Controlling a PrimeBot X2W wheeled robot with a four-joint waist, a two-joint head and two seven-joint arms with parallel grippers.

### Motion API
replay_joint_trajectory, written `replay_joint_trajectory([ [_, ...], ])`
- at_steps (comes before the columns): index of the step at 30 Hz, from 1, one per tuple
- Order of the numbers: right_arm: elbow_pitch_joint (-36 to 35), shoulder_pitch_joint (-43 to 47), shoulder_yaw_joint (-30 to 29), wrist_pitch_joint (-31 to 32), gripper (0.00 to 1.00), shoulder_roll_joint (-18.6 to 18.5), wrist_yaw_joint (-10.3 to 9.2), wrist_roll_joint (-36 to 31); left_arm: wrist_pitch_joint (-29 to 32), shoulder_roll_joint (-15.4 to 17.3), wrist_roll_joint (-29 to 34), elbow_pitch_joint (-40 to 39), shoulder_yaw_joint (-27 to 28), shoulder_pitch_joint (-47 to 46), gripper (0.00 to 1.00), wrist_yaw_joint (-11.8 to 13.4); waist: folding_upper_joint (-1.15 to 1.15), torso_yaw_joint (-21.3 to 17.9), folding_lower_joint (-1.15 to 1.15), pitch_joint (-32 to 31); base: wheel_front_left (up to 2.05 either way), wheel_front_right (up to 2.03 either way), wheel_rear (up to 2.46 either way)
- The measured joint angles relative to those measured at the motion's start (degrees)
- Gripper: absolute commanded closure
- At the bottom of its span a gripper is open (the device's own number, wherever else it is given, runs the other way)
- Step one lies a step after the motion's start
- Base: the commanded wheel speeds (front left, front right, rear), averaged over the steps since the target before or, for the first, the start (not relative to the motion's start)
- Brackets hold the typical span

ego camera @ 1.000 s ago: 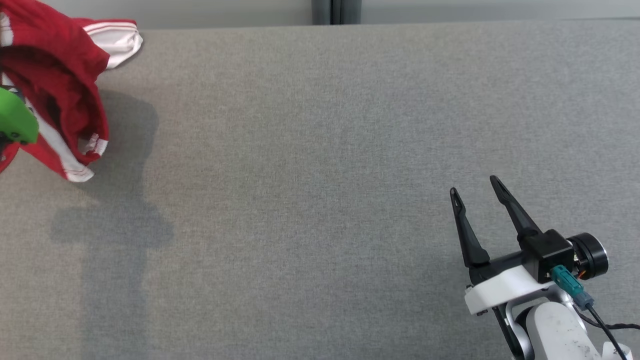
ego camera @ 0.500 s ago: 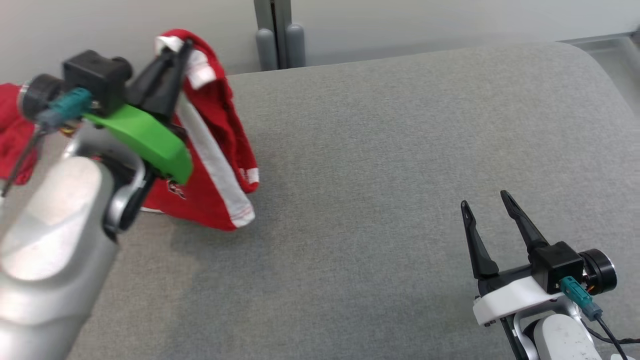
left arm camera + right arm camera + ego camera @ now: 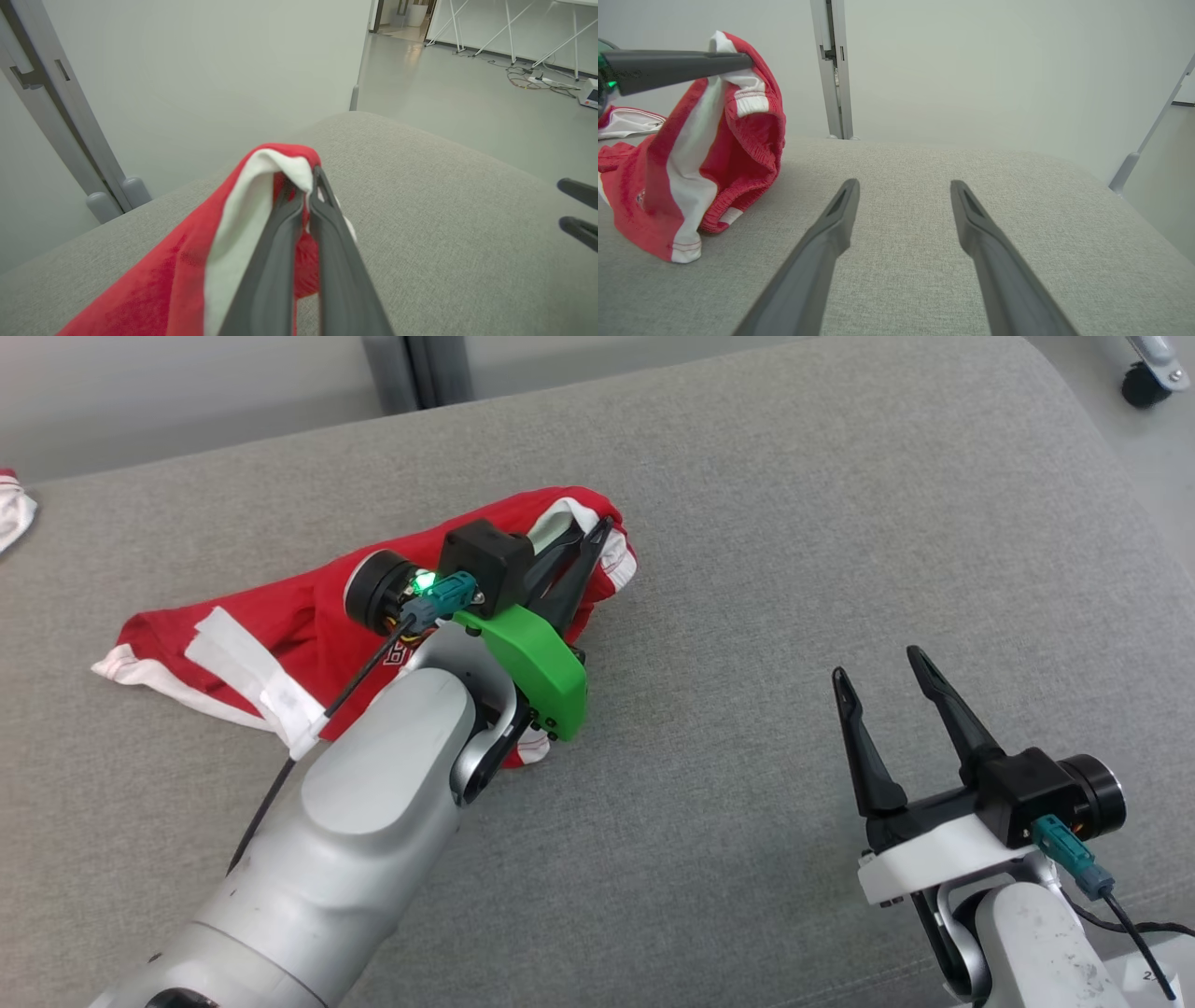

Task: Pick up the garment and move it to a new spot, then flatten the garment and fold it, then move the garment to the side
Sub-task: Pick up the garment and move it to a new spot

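The garment is a red pair of shorts with white stripes and hems. It is lifted at one end and trails down onto the grey padded table. My left gripper is shut on the garment's white-striped waistband, holding that end above the table. The same hold appears in the right wrist view, where the garment hangs from the left gripper. My right gripper stands open over bare table at the lower right, its fingers with nothing between them.
A second red and white cloth lies at the table's far left edge. A grey post stands against the wall behind the table. The table's rounded right edge drops to the floor, where a caster wheel stands.
The head camera has swung, shifting the whole view. My left arm has carried the garment rightward toward the table's middle and lower, so more cloth rests on the surface. The right gripper stays open.
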Motion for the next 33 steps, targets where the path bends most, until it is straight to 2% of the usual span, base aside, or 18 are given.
replay_joint_trajectory([
  [1, -0.03, -0.21, 0.10, 0.00, 0.00, 0.01, 0.00, 0.12, -1.09, -0.60, -0.03, 2.08, -0.16, -0.37, 0.13, -0.01, 0.00, -0.45, 0.00, 0.59, 0.00, 0.00, 0.00],
  [2, -0.05, -0.47, 0.09, 0.00, 0.00, 0.00, 0.00, 0.27, -2.03, -1.10, -0.11, 3.98, -0.24, -0.76, 0.00, -0.05, 0.00, -0.87, 0.00, 1.16, 0.00, 0.00, 0.00],
  [8, 0.07, -0.75, -0.89, 0.00, 0.00, -0.02, 0.00, 0.36, -4.97, -2.98, 0.15, 10.43, -1.92, -2.23, 0.00, -0.16, 0.00, -2.25, 0.00, 4.07, 0.00, 0.00, 0.00],
  [14, 0.35, -0.87, -1.27, 0.00, 0.00, 0.00, 0.00, 0.24, -5.69, -3.54, -0.14, 10.43, -1.80, -1.50, 0.00, -0.19, 0.00, -0.89, 0.00, 4.52, 0.00, 0.00, 0.00],
  [23, 0.33, -0.87, -2.42, 0.00, 0.00, 0.01, 0.00, -0.82, -5.87, -1.80, 4.11, 0.01, 7.36, 7.92, 0.00, -0.13, 0.00, 2.68, 0.00, 1.78, 0.00, 0.00, 0.00],
  [33, 1.42, 1.40, -3.87, 0.00, 0.00, 0.01, 0.00, -1.27, -5.87, -1.51, 9.94, -10.20, 19.00, 25.21, 0.00, 0.59, 0.00, 5.75, 0.00, -4.25, 0.00, 0.00, 0.00],
])
